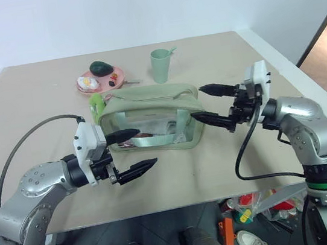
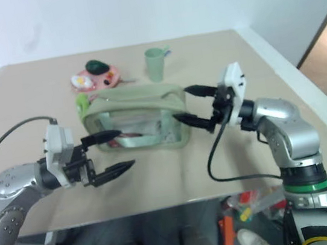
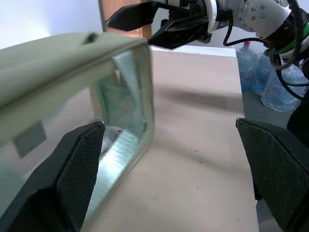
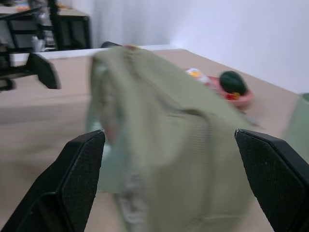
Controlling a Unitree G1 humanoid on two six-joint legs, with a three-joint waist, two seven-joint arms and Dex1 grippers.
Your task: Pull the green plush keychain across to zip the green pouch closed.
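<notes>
Your keychain sits at the pouch's far left corner, a lime ball standing up off the zipper line near the plate; whether the zip is run all the way home you cannot tell from here, though the top looks drawn together along its length. The pouch stands upright on its base in the middle of the surface, clear window toward you, long side across your view, so the zipper runs left to right and any pull on the ball must follow that line. Your left tool hangs just in front of the pouch's near left corner, jaws wide, one finger against or just shy of the window and the other low over the surface; it holds nothing, and is placed where it could brace that end. Your right tool is at the pouch's right end, also wide and empty, pointing in at the end wall, apart from the fabric by a small gap. Behind the pouch, well clear, are a pink plate with a dark avocado toy and small bits, and a pale green cup. Neither tool has the keychain, so judge the zip before you reach again.
</notes>
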